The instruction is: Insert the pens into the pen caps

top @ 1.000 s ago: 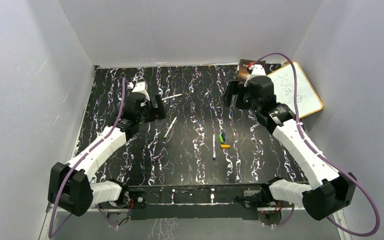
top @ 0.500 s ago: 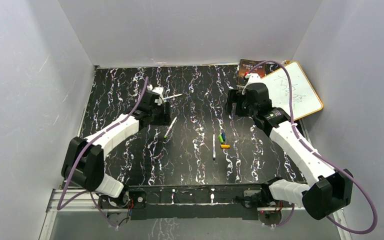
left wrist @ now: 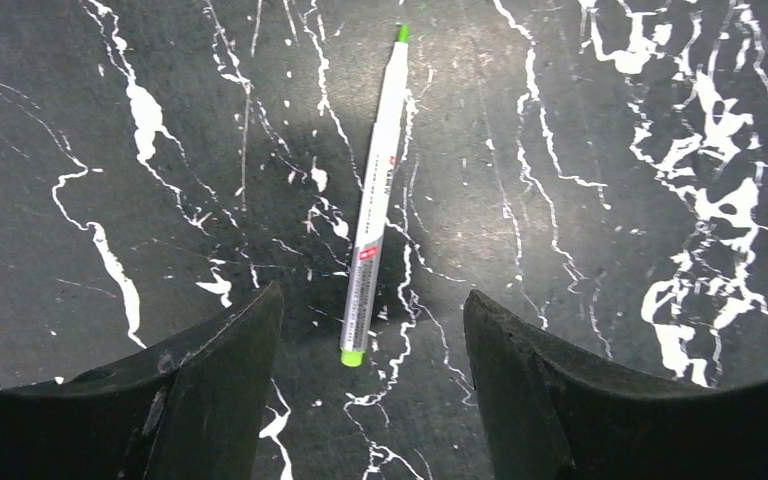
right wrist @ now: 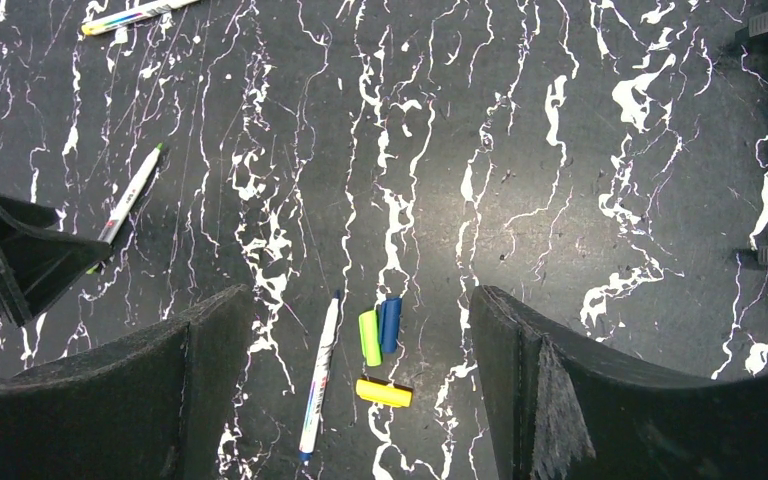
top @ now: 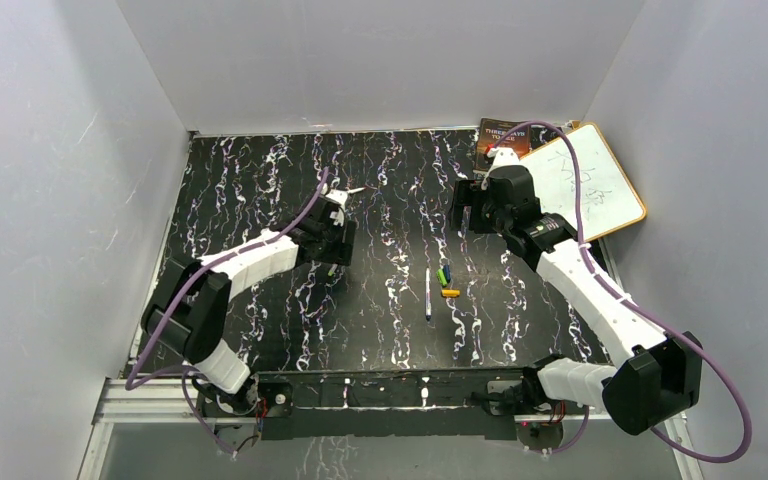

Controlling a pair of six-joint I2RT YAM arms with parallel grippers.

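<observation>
At mid-frame in the left wrist view, the green-ended pen (left wrist: 375, 200) ran near-vertical, tip up-frame, its lower end inside the wide left pincer (left wrist: 370, 305), newly arrived there.

Pen caps (right wrist: 371, 338) lie just right of middle pen (right wrist: 319, 375); second pen (left wrist: 377, 195) farther left.

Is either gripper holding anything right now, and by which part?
Nothing is held. The left gripper is open over the green pen, not touching it; the right gripper is open and empty.
</observation>
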